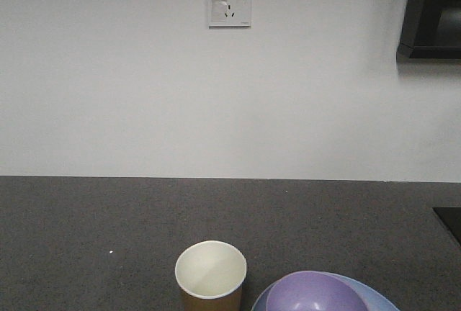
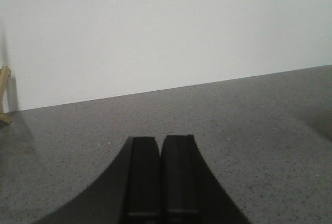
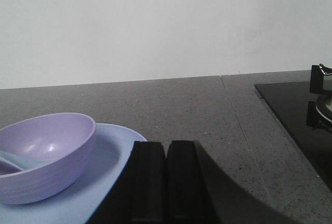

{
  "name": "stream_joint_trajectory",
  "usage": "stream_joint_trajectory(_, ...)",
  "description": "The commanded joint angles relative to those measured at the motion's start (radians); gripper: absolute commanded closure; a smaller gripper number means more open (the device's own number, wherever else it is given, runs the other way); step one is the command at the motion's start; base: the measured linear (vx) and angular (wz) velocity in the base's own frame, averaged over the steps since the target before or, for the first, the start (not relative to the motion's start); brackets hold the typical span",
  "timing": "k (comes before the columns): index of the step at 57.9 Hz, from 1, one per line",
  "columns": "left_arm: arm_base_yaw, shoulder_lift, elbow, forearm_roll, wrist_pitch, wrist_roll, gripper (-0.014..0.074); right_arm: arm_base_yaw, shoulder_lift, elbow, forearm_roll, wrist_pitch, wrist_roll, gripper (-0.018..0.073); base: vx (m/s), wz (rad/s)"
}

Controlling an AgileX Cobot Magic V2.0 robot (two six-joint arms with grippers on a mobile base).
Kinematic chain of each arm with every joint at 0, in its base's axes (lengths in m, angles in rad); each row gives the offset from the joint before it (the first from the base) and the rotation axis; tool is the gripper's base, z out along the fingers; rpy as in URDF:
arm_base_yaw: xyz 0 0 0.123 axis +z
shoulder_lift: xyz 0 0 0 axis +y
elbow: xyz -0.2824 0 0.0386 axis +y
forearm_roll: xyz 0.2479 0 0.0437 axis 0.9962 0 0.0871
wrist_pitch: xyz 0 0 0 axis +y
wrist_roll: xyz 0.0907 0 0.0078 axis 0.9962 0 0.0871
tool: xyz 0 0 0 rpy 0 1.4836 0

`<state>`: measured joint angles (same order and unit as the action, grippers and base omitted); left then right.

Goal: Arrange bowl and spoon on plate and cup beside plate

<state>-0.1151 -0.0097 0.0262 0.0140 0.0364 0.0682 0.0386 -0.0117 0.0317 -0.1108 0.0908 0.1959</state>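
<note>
Front view: bowl [image 1: 318,293] sits on the plate [image 1: 382,298] at the lower edge of the frame; cup [image 1: 210,276] stands upright on the dark desk [image 1: 108,224] just left of the plate, a small gap between them as far as the cut-off frame shows. A wall socket [image 1: 230,2] is on the wall behind, well beyond the plate. No arms in this view. Left wrist view: left hand [image 2: 160,177] has its fingers pressed together, nothing between them, over bare desk; no task item in sight. Right wrist view: right hand [image 3: 166,180] likewise together and empty, well higher than the plate's right rim. Bowl rests on the plate, and the spoon [image 3: 15,161] lies inside the bowl, only partly visible at the frame edge. A hob [image 3: 298,125] lies well to the right of the plate. Judgement: arrangement looks complete. Risk: low, as the right hand is so far above the plate that a pull-back should not nudge the rim and shift bowl and spoon.
</note>
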Motion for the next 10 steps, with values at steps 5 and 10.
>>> stream_joint_trajectory(5,-0.006,-0.017,-0.025,-0.006,-0.081,-0.002,0.0599,-0.005,-0.005,0.003,-0.012,-0.073,0.0,0.0565,0.0,0.0)
stream_joint_trajectory(10,-0.006,-0.017,-0.025,-0.006,-0.081,-0.002,0.0599,-0.005,-0.005,0.003,-0.012,-0.073,0.0,0.0565,0.0,0.0)
